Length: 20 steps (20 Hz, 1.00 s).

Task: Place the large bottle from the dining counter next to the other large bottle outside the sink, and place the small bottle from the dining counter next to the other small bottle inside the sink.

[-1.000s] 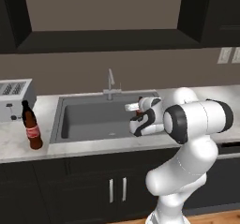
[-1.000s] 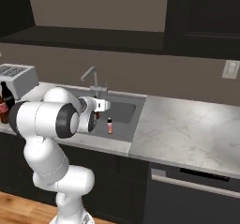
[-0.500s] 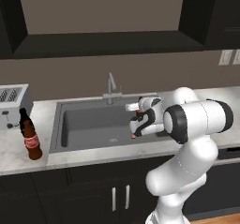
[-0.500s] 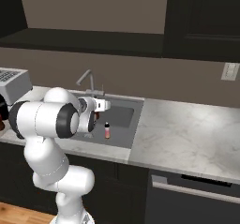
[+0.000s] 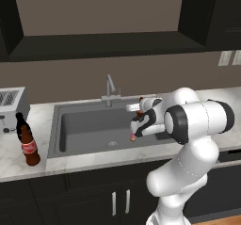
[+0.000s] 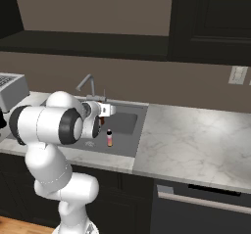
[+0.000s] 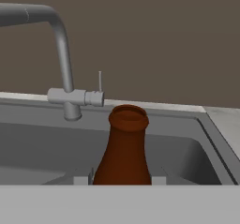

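We find no legible writing anywhere; the one label we can make out is the red band on the large cola bottle (image 5: pixel 28 144), and its lettering is too small to read. That bottle stands upright on the table (image 5: pixel 19 163) left of the sink (image 5: pixel 94 125), just in front of the toaster (image 5: pixel 12 104), with its base near the table's front edge.

The gripper (image 5: pixel 133 135) hangs over the right part of the sink, clenched on the small bottle (image 7: pixel 123 148). In the hand view this bottle's brown neck and open mouth rise between the fingertips, upright, with the faucet (image 7: pixel 61 54) and its thin lever behind it to the left. From the left base view only a little of the bottle's brown neck and body shows by the fingers.

In the right base view a second small bottle (image 6: pixel 109 138) stands upright on the sink floor, near the basin's right wall and just beside the gripper (image 6: pixel 101 123); a pale band shows on it, though we cannot read anything there.

The faucet (image 5: pixel 109 90) sits at the back rim of the sink, behind and left of the gripper. The robot's own bulky arm covers the sink's right end in the left base view and its left part in the right base view. Right of the sink the marble table (image 6: pixel 196 140) stretches bare, with wall outlets (image 6: pixel 238 75) above it and dark cabinets overhead.
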### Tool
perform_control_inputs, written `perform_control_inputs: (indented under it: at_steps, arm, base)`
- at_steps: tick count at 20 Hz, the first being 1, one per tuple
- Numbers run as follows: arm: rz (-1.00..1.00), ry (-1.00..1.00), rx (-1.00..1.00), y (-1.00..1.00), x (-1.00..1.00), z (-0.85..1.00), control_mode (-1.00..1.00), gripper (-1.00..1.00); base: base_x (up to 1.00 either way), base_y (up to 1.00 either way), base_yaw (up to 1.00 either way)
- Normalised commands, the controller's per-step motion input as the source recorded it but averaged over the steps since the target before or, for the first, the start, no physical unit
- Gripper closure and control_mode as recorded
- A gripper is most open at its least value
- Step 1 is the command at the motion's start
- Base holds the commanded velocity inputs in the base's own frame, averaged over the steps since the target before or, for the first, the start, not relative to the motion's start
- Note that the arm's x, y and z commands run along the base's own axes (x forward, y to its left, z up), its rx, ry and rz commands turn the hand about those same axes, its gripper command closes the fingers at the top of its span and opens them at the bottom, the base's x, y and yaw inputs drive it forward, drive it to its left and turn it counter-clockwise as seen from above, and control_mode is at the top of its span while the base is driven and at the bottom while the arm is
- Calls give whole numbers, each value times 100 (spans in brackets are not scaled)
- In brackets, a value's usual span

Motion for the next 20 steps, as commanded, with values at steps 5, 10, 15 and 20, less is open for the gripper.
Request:
perform_control_inputs:
  at_steps: [5, 10, 15, 20]
  arm:
    - [0, 0, 0, 0, 0, 0, 100, 100]
    - [0, 0, 1, 0, 0, 0, -100, 100]
    - [0, 0, 9, 3, 0, 0, -100, 100]
    - [0, 0, 8, 21, 0, -9, -100, 100]
  base:
    - [2, 0, 0]
    - [0, 0, 0]
    - [0, 0, 0]
    - [0, 0, 0]
